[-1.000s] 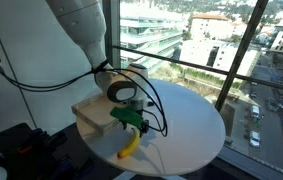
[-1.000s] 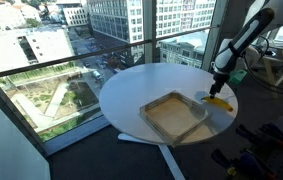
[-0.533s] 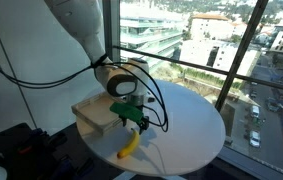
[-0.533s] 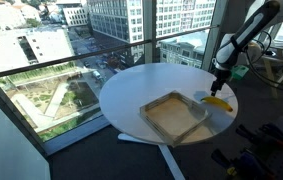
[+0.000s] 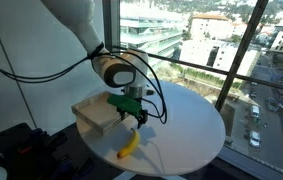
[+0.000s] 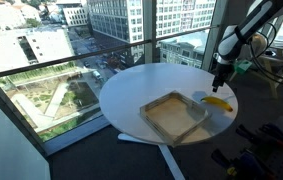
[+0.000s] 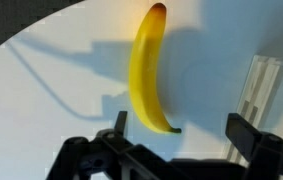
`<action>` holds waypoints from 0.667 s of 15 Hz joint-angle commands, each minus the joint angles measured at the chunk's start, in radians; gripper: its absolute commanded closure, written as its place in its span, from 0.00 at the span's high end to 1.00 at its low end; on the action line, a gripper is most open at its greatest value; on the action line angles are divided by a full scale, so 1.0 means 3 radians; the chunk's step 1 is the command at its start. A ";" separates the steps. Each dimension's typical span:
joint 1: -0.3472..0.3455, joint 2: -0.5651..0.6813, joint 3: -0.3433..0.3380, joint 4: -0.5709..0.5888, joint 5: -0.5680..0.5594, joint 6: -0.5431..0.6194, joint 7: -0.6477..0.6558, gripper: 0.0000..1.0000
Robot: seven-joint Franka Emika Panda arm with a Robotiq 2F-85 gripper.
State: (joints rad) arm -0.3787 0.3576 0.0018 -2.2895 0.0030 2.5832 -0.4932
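Black and spread wide, my pincer (image 7: pixel 178 130) hangs empty above the banana (image 7: pixel 149 70), not touching it. The banana lies flat on the white table (image 7: pixel 51 60); in the wrist view one end shows between my fingers. A wooden tray (image 6: pixel 161 128) sits just beside it, near the table's edge.

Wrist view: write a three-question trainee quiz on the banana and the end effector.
1. True or false: the end effector is clamped on the yellow curved banana.
2. The banana lies on: A) the white round table; B) a blue plate; C) the floor.
3. What material is the shallow square tray beside the banana?

Key: 1 false, the jaws stand open above it; 2 A; 3 wood.
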 commanded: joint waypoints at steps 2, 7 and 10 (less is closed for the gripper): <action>0.0131 -0.0332 -0.0101 -0.0156 0.0064 -0.0198 0.0004 1.00; 0.0270 -0.0568 -0.0191 -0.0244 0.0055 -0.0400 0.0056 1.00; 0.0352 -0.0699 -0.0239 -0.0293 0.0044 -0.0498 0.0091 1.00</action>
State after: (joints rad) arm -0.3027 0.2137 -0.0468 -2.3446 0.0088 2.4702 -0.4843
